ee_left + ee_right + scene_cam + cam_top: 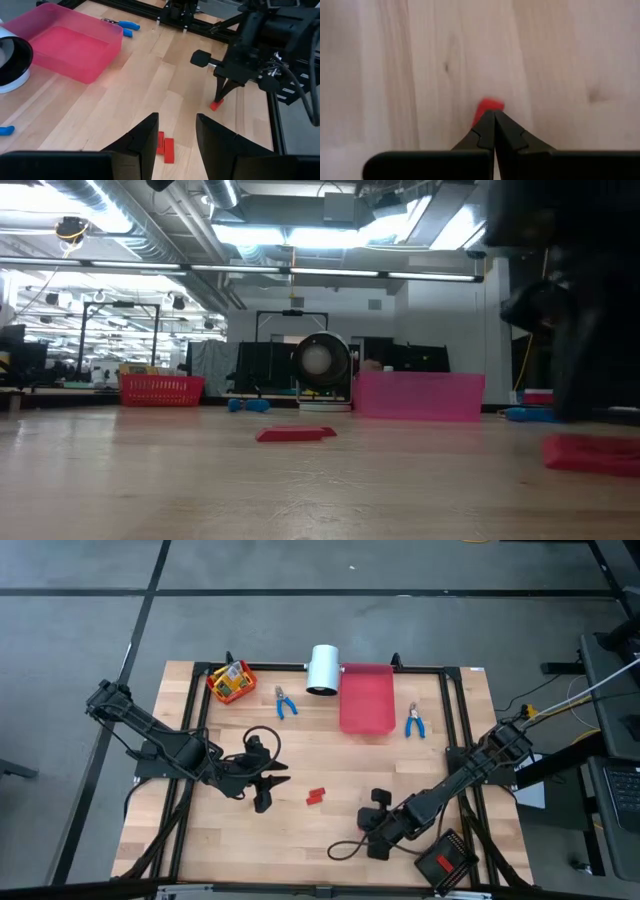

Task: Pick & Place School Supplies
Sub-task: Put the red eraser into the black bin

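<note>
Fingers on my left gripper [176, 137] stood parted and empty high up and to the left of a pair of red blocks [316, 797] on the bench [330, 755], held still at a tilt, not lined up for a drop onto them. Further back sat a mesh basket [231, 682] holding yellow-orange boxes [228, 677], blue-handled pliers [285, 702], a white cylinder [323, 668], a pink bin [366, 700] and second pliers [414, 721]. At right, my right gripper [493, 122] had its fingers pinched together, tips against another red block [487, 107]; whether they gripped it I couldn't tell. Pale wood planks ran under everything, with a strip-lit workshop beyond.
</note>
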Motion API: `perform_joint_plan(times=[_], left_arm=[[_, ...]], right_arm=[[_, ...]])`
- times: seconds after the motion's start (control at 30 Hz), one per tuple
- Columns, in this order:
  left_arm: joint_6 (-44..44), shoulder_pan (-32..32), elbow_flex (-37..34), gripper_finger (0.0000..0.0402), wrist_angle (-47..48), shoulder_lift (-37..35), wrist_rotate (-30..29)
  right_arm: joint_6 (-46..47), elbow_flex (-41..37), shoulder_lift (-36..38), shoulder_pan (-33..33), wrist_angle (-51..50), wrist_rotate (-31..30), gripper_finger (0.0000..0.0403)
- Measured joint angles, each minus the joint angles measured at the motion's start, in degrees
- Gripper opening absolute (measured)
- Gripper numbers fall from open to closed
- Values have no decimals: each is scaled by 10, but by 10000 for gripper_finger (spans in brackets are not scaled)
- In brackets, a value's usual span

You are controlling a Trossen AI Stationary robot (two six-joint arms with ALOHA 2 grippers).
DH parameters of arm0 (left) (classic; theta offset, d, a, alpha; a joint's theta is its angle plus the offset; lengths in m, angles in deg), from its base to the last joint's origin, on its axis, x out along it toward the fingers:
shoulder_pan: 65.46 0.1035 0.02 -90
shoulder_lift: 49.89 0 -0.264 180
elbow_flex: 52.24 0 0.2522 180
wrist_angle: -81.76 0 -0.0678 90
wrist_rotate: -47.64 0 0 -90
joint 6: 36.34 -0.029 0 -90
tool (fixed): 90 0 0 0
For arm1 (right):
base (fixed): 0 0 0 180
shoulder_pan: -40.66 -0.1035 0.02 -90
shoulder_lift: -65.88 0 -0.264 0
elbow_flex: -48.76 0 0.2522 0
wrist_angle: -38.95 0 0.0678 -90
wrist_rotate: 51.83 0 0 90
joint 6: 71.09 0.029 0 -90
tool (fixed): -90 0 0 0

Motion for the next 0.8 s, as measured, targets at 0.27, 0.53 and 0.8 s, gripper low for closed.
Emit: perform_joint_plan(times=[0.27,0.53,0.8], left_arm=[[0,0,0,127,0,0,-5],[-4,0,0,127,0,0,-7],[-5,0,0,127,0,0,-7]], right_arm=[[0,32,1,-19,-18,1,0],[19,33,1,-35,-15,6,19],[64,17,-2,-34,-7,3,104]])
